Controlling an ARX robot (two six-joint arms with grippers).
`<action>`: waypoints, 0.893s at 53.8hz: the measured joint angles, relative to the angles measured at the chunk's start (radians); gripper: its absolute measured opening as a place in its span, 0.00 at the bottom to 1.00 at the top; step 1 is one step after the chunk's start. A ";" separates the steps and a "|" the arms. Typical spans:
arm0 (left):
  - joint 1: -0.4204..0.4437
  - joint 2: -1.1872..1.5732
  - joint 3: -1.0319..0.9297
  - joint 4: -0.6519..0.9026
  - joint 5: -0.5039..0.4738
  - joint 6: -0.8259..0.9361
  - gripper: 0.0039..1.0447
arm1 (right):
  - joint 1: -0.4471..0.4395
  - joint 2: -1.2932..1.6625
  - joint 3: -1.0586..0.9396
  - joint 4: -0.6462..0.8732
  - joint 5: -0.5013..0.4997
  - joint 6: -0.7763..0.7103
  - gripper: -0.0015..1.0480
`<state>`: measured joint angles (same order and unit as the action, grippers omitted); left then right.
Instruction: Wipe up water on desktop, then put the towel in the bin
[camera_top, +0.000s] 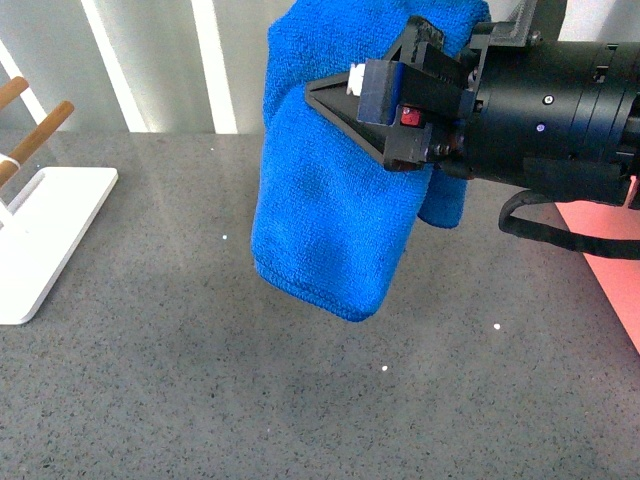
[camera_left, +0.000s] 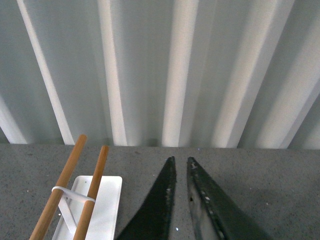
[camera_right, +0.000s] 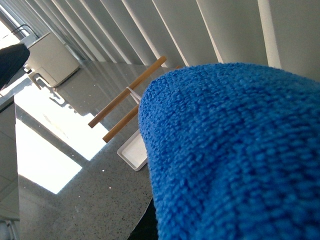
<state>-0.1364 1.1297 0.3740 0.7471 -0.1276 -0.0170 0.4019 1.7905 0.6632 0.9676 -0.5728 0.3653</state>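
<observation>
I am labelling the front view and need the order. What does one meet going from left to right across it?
White rack with wooden rods → blue towel → salmon-pink bin.

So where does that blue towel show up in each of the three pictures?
Front view: the towel hangs centre-top, clamped in the right pincer.
Left wrist view: not in it.
Right wrist view: it fills the right side, close up.
Shared landmark: the white rack with wooden rods, in all three.
</observation>
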 joint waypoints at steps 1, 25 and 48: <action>0.001 -0.003 -0.003 0.000 0.001 0.000 0.07 | 0.000 -0.005 -0.001 -0.006 0.001 0.000 0.04; 0.110 -0.241 -0.218 -0.020 0.122 0.010 0.03 | 0.005 -0.058 -0.008 -0.072 0.021 -0.023 0.04; 0.134 -0.505 -0.323 -0.179 0.127 0.010 0.03 | 0.021 -0.069 -0.023 -0.101 0.031 -0.047 0.04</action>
<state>-0.0021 0.6250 0.0509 0.5678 -0.0006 -0.0074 0.4225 1.7214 0.6399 0.8665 -0.5423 0.3187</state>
